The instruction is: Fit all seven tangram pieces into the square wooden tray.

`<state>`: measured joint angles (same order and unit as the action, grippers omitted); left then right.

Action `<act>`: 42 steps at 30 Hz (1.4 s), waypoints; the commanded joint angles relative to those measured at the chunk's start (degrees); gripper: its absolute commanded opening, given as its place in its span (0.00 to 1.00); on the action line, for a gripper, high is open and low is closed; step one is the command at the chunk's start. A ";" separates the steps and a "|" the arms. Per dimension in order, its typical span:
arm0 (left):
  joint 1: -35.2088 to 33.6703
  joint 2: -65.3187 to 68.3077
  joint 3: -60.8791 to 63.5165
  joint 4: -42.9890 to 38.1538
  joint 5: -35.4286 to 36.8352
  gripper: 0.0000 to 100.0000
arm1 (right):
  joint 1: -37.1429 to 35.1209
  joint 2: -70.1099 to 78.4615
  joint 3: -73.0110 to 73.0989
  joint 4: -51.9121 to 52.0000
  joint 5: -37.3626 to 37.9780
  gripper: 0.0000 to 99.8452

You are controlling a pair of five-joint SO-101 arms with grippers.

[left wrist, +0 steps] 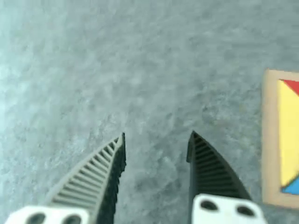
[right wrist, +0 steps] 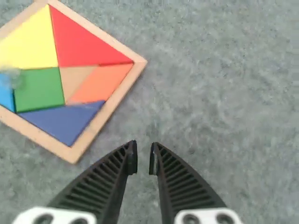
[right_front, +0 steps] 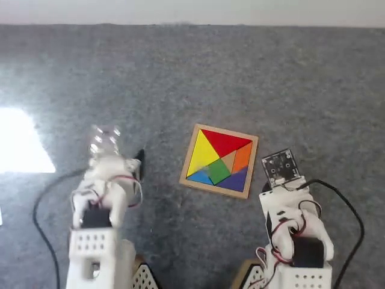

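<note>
The square wooden tray (right_front: pixel 213 187) lies at the table's middle, turned slightly. Inside it, flat and close together, are a red triangle (right_front: pixel 225 142), a yellow triangle (right_front: pixel 202 154), a green square (right_front: pixel 219 170), a pale wooden triangle (right_front: pixel 229 161), an orange piece (right_front: pixel 242 158), a dark blue triangle (right_front: pixel 234 180) and a light blue piece (right_front: pixel 200 177). My left gripper (left wrist: pixel 158 140) is open over bare carpet left of the tray (left wrist: pixel 270 140), holding nothing. My right gripper (right wrist: pixel 143 151) is shut with a thin slit between its tips, just off the tray's (right wrist: pixel 91 129) right corner, empty.
Grey carpet-like cloth (right_front: pixel 180 78) covers the table. A bright white patch (right_front: pixel 18 150) lies at the far left edge. Black cables (right_front: pixel 42 205) loop beside both arm bases. The left arm (right_front: pixel 105 186) and right arm (right_front: pixel 292 211) stand at the near edge.
</note>
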<state>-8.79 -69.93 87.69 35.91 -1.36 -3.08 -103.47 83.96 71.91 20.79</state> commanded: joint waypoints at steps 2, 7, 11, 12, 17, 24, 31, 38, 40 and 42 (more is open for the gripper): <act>10.02 -27.87 9.27 6.15 -2.02 0.21 | 6.90 0.04 4.04 -1.10 0.70 0.07; 12.31 -33.93 8.66 14.86 -2.29 0.21 | 12.09 0.04 11.34 -1.19 0.70 0.07; 12.22 -30.42 8.92 14.95 -2.37 0.21 | 14.37 0.04 12.48 -2.15 0.70 0.07; 12.22 -30.07 8.92 14.95 -2.37 0.21 | 14.46 0.04 12.48 -2.24 0.70 0.07; 12.31 -29.54 8.92 22.68 -2.20 0.21 | 14.81 0.04 12.48 -2.24 1.05 0.07; 12.31 -32.70 8.84 34.64 -2.20 0.21 | 14.73 0.04 12.48 -2.24 1.05 0.07; 12.31 -34.29 8.75 36.40 -2.29 0.21 | 14.55 0.04 12.48 -2.24 1.14 0.07; 12.31 -34.29 8.75 36.40 -2.29 0.21 | 14.55 0.04 12.48 -2.33 1.14 0.07; 12.31 -34.29 8.75 36.40 -2.29 0.21 | 14.55 0.04 12.48 -2.33 1.14 0.07; 12.31 -34.29 8.75 36.40 -2.29 0.21 | 14.55 0.04 12.48 -2.33 1.14 0.07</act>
<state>3.16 -102.99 96.75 72.04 -2.86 11.16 -102.77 95.47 70.95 21.14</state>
